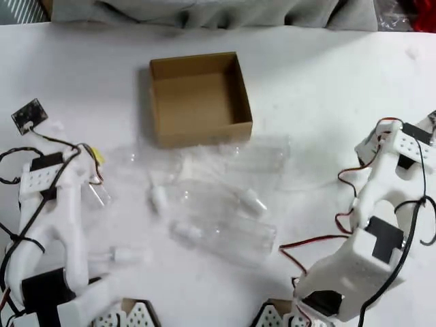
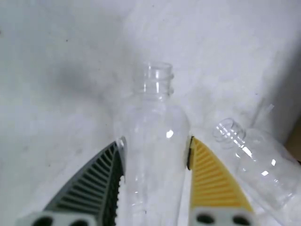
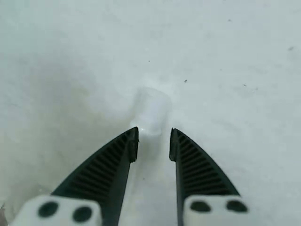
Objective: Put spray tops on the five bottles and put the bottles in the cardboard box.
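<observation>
A clear, uncapped bottle point(image 2: 151, 136) sits between the grey and yellow fingers of my left gripper point(image 2: 154, 148), which is shut on its body; its open neck points away from the camera. In the high view that gripper point(image 1: 95, 178) is at the table's left with the bottle point(image 1: 100, 195) in it. My right gripper point(image 3: 153, 136) is open and empty, with a white spray top point(image 3: 150, 109) on the table just past its fingertips. Several clear bottles point(image 1: 225, 235) and white spray tops point(image 1: 253, 201) lie in a loose pile in front of the open cardboard box point(image 1: 199, 129).
A second open bottle point(image 2: 256, 162) lies close beside the yellow finger. One spray top point(image 1: 127, 256) lies near the left arm's base. A small black board point(image 1: 28, 114) with a cable sits at the far left. The right arm point(image 1: 378, 204) stands at the right edge.
</observation>
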Robot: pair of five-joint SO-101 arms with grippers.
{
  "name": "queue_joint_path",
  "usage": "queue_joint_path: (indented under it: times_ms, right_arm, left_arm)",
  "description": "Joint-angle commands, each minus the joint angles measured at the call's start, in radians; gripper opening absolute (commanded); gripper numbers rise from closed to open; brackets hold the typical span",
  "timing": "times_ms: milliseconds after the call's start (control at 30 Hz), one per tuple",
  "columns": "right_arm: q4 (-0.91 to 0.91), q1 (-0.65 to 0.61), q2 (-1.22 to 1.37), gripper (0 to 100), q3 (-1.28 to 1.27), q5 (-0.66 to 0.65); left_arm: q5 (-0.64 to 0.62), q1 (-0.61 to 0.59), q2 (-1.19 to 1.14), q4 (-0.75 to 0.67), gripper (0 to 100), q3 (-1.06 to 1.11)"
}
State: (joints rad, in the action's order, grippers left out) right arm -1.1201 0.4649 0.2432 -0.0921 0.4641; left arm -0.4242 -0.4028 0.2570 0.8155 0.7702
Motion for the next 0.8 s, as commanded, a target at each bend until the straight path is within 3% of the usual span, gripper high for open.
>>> queue_joint_path:
  times_ms: [0, 333, 500, 767]
  right_arm:
    - [0.077, -0.028, 0.054, 8.4, 0.051, 0.014]
    - [0.07, -0.067, 0.124, 9.0, 0.094, -0.008]
    - [0.031, -0.073, 0.127, 17.6, 0.092, -0.074]
    - [0.07, -0.096, 0.14, 10.5, 0.087, -0.075]
  left_arm:
    - [0.006, 0.004, 0.002, -0.017, 2, -0.008]
    - [0.006, 0.005, 0.002, -0.017, 2, -0.008]
    - [0.006, 0.004, 0.002, -0.017, 2, -0.008]
    - [0.006, 0.002, 0.002, -0.017, 2, -0.008]
